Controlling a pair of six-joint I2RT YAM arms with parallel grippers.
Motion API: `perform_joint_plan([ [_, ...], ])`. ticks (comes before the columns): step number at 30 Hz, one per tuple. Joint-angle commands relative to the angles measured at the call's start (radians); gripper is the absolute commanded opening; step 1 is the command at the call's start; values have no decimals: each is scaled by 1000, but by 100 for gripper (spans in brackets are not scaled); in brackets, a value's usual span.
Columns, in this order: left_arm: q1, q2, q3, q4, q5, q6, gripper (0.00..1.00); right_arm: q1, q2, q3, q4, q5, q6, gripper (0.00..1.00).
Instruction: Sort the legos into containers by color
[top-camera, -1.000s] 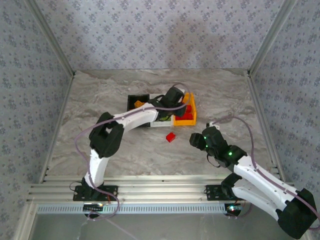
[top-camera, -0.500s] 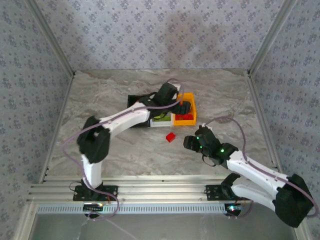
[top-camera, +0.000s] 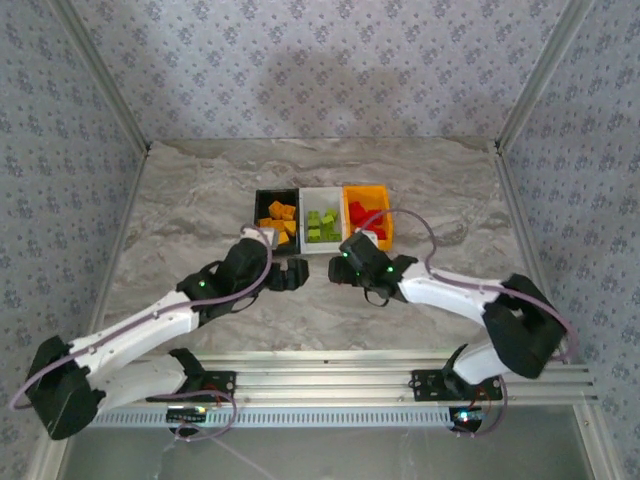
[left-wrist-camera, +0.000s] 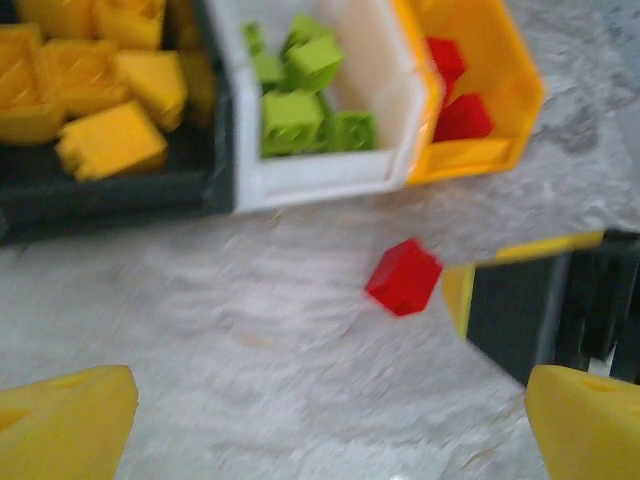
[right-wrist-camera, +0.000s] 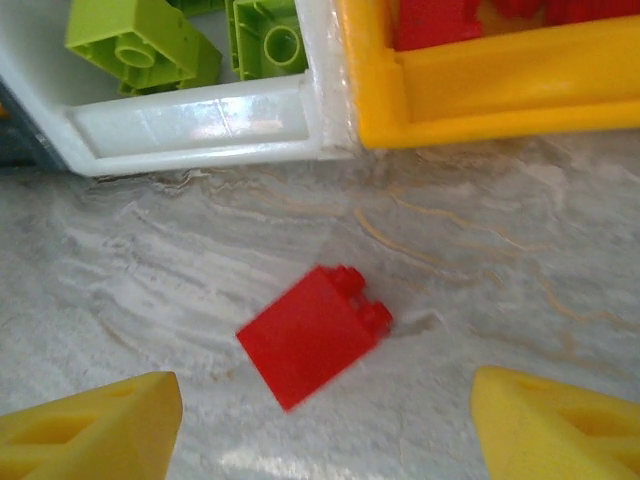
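Note:
Three joined containers stand in a row: a black one (top-camera: 262, 200) holding orange-yellow legos (left-wrist-camera: 110, 140), a white one (top-camera: 322, 191) holding lime green legos (left-wrist-camera: 292, 118), and an orange-yellow one (top-camera: 388, 228) holding red legos (left-wrist-camera: 462, 117). One red lego (right-wrist-camera: 313, 335) lies flat on the table just in front of the white and orange-yellow bins. My right gripper (right-wrist-camera: 325, 430) hangs open right over it, one yellow finger on each side and neither touching it. My left gripper (left-wrist-camera: 325, 430) is open and empty over bare table, in front of the black bin (left-wrist-camera: 120, 185), left of the red lego (left-wrist-camera: 404, 277).
The two grippers (top-camera: 303, 276) (top-camera: 345, 270) are close together in front of the bins. The marble table (top-camera: 200, 200) is walled by patterned panels at the back and sides. An aluminium rail (top-camera: 320, 375) runs along the near edge.
My left gripper has opened and drawn back from over the orange-yellow bin to the table in front of the black bin. My right gripper has moved left over the loose red lego.

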Motion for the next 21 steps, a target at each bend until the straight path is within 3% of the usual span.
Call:
perform_joint_plan([
  [1, -7, -98, -43, -70, -67, -58, 99, 7, 109, 101, -88, 47, -17, 78],
  [8, -4, -192, -122, -105, -118, -91, 100, 9, 265, 185, -191, 82, 36, 74],
  [12, -2, -197, -126, -117, -136, -91, 100, 6, 290, 184, -188, 78, 34, 61],
  [17, -1, -199, -118, -134, -146, -81, 99, 10, 216, 145, -141, 88, 5, 43],
  [21, -2, -206, -106, -163, -180, -75, 99, 12, 86, 135, -157, 106, -31, 36],
])
